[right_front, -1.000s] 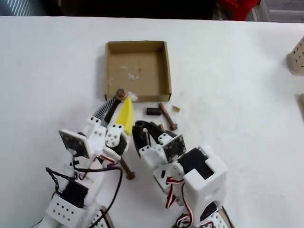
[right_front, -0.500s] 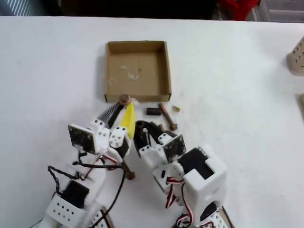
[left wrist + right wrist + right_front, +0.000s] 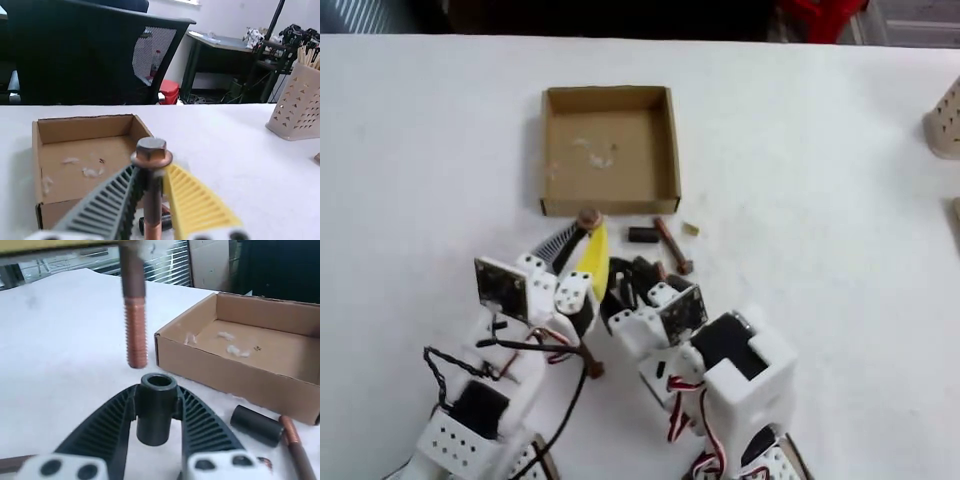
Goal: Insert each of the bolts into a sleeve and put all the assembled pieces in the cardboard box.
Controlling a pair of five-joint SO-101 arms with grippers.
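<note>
The bolt (image 3: 151,150) looks like rigid, copper-coloured metal, probably dense for its size and slick on the plain shank. It is best taken just under the hex head, which leaves the threads free. The left end effector (image 3: 151,172) has it there, closed on the shank with the head up. The sleeve (image 3: 154,432) is a short, stiff, dark tube, likely light. The right end effector (image 3: 156,402) is clamped round its middle with the bore facing up. In the right wrist view the bolt's tip hangs just above the bore, slightly to one side and not yet entered. Both are between the cardboard box (image 3: 610,97) and the near edge of the bench (image 3: 820,150). A spare sleeve (image 3: 642,236) and a second bolt (image 3: 672,245) lie beside the box's near wall.
</note>
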